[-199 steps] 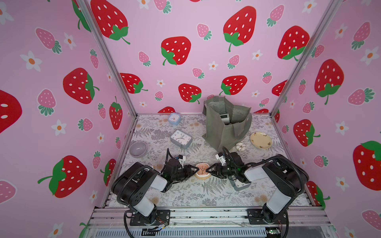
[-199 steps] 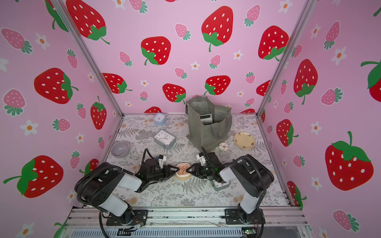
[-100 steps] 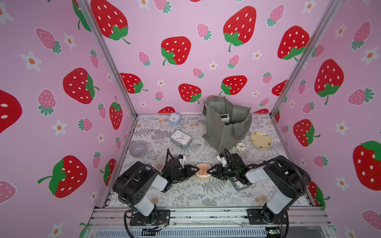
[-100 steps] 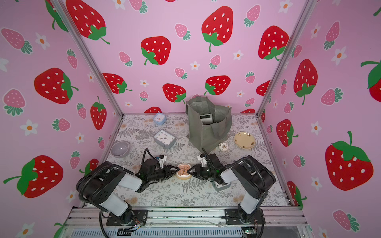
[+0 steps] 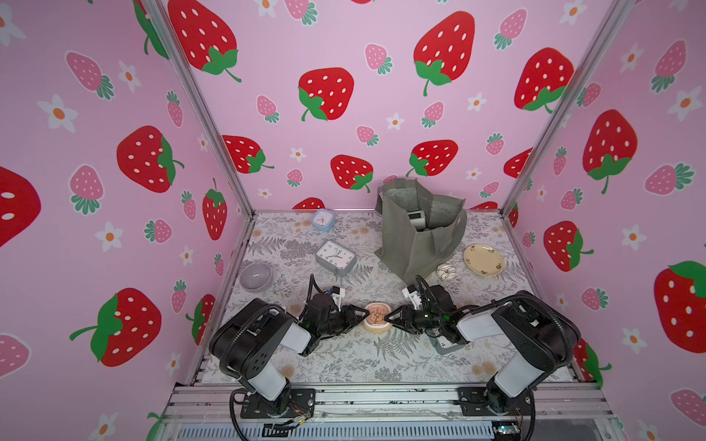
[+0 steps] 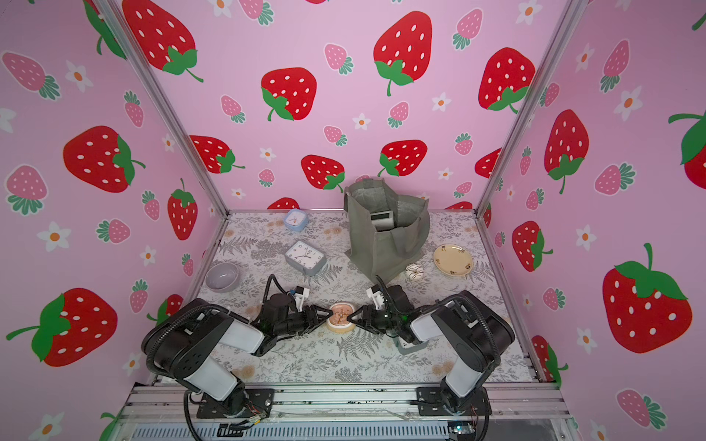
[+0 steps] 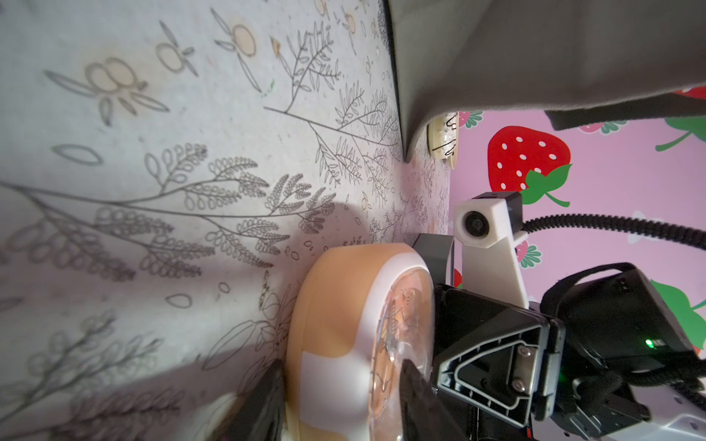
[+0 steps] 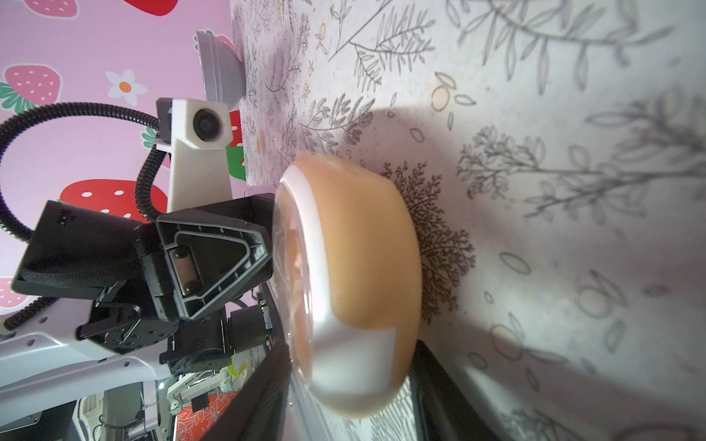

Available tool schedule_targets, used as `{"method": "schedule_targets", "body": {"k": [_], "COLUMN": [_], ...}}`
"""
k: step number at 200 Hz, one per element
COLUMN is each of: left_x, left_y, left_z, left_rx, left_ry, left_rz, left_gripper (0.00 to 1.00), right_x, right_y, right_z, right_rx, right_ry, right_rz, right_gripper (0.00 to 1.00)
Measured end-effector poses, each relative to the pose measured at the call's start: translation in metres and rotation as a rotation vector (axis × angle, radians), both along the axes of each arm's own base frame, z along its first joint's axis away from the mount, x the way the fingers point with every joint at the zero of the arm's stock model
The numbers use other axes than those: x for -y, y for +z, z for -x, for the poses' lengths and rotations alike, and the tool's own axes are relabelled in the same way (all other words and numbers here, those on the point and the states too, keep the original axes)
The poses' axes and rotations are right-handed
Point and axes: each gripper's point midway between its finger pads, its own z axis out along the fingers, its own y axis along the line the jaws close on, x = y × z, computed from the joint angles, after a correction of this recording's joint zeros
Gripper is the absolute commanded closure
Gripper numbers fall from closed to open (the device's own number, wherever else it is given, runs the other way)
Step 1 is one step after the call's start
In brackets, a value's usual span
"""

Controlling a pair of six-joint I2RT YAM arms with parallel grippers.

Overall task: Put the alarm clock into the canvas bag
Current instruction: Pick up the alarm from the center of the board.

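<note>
At the near middle of the table [image 5: 382, 359] the alarm clock [image 5: 376, 320], peach with a white rim, lies face up. The left gripper [image 5: 365, 312] reaches it from 9 o'clock. Its jaws are partly closed and clamped on the clock, one finger [image 7: 414, 397] on the glass and the other under the back. The right gripper [image 5: 387, 317] comes from 3 o'clock. A second ago its tips were already over the rim and a little wider; now they pinch the clock the same way, one finger [image 8: 263, 385] on the face. The clock has not shifted.

Farther off sit a grey clock [image 5: 336, 257] at 11 o'clock and a doughnut [image 5: 446, 272] at 2 o'clock. The canvas bag [image 5: 416, 248] stands open at 1 o'clock, well apart from the alarm clock and unmoved, with a white clock [image 5: 416, 218] inside.
</note>
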Motion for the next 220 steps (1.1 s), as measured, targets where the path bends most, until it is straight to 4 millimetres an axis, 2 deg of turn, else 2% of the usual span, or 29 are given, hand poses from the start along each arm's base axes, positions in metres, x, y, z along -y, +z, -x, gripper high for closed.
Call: {"method": "schedule_targets", "body": {"k": [87, 220], "left_x": [-0.002, -0.003], "left_y": [0.001, 0.002], "left_z": [-0.003, -0.007], "left_rx": [0.004, 0.009], "left_ry": [0.008, 0.013], "left_rz": [0.005, 0.008], "left_gripper": [0.51, 0.51], "right_x": [-0.002, -0.011], "right_y": [0.008, 0.007], "right_z": [-0.002, 0.0], "right_rx": [0.018, -0.003], "right_ry": [0.001, 0.014], "right_rz": [-0.026, -0.045], "right_gripper": [0.44, 0.45]}}
